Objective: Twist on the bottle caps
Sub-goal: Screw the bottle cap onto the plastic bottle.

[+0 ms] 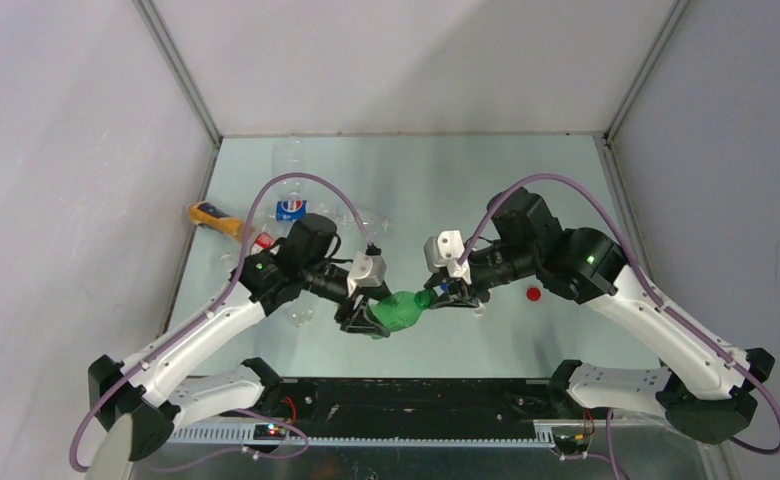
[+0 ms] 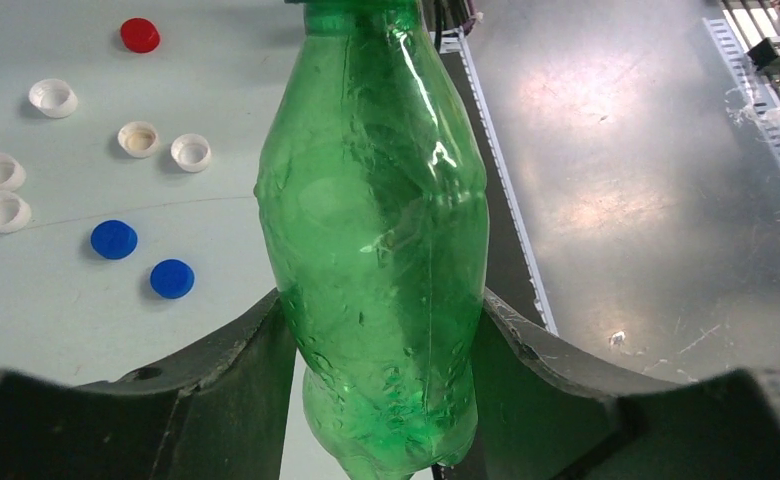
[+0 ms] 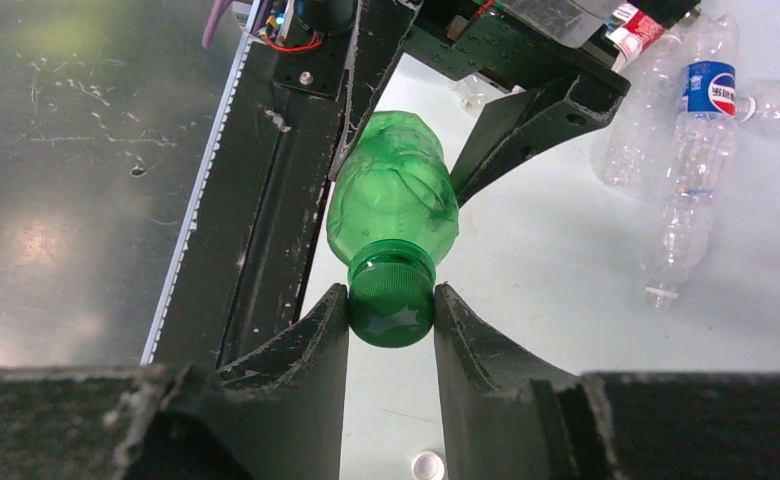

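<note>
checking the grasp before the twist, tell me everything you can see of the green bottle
The green bottle is translucent plastic, dented and creased, with no label showing, and it looks empty. It is held at a tilt, cap end up, between the two arms. The left gripper clamps its lower body from both sides. The right gripper is closed on the green ribbed cap sitting on its neck. Nothing else touches it.

The bottle (image 1: 402, 310) is tilted between the left gripper (image 1: 366, 318) at its body and the right gripper (image 1: 444, 295) at its cap (image 3: 391, 300); spare bottles (image 1: 291, 208) lie behind-left, a loose cap (image 1: 534, 293) right
</note>
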Robot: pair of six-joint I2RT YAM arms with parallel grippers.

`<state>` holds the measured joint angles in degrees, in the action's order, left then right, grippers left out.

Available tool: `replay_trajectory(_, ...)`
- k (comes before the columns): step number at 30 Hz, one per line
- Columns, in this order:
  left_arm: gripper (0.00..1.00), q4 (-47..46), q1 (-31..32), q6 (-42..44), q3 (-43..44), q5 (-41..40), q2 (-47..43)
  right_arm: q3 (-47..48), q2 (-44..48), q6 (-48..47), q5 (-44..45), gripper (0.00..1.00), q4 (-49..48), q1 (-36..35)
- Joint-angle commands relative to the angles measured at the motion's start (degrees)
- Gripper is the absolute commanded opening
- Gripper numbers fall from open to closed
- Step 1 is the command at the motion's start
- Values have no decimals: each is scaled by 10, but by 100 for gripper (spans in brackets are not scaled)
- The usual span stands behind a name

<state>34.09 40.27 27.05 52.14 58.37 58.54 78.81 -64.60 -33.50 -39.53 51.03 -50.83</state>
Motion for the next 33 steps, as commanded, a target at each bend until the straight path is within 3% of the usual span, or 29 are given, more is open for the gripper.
replay_trajectory(1,23,-63,5,18,49,81,2,-6,-10,-39,-28,20,10,-4)
replay_trajectory(12,19,9,5,65,84,78,32,-8,-29,-121,-52,16,32,-3)
replay_trajectory(17,19,-55,5,28,59,21,11,-8,-40,-105,-36,14,24,-4)
replay_trajectory(26,20,-208,7,-32,-5,-86,-53,-8,-66,11,-38,11,-14,9)
replay_trajectory(33,20,-259,12,-37,-30,-144,-73,-8,-77,138,-42,6,-52,37)
